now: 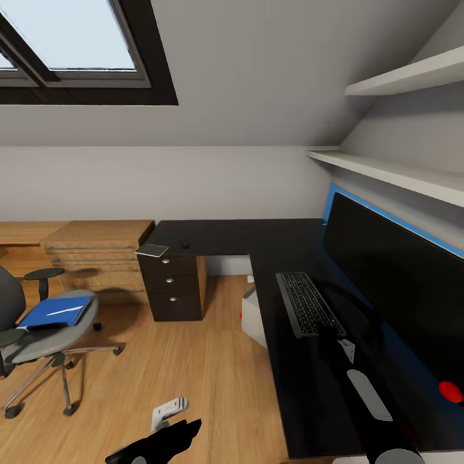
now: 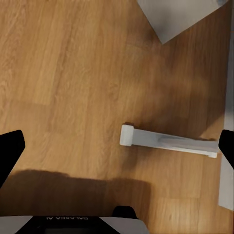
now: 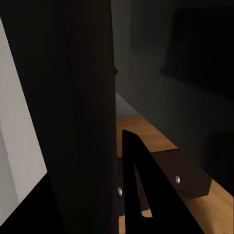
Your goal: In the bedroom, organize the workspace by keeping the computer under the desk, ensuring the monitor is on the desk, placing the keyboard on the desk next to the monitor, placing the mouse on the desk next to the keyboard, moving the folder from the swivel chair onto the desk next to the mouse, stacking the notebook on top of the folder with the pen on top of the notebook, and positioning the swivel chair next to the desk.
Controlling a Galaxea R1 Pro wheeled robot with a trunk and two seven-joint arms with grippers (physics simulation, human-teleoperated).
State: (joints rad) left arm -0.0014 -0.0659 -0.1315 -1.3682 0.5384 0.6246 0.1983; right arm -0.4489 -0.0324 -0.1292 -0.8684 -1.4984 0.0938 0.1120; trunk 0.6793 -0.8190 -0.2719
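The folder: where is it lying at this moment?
In the head view, the folder lies on the swivel chair seat at left, with the pen on it.

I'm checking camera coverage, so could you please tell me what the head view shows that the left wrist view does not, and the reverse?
Head view alone: the desk carrying the keyboard, monitor, mouse and notebook; the chair with the folder and pen on its seat; the computer under the desk.

Left wrist view alone: a close look at a white bar lying on the boards, and a grey slab's corner.

Both: the wooden floor and the left end effector.
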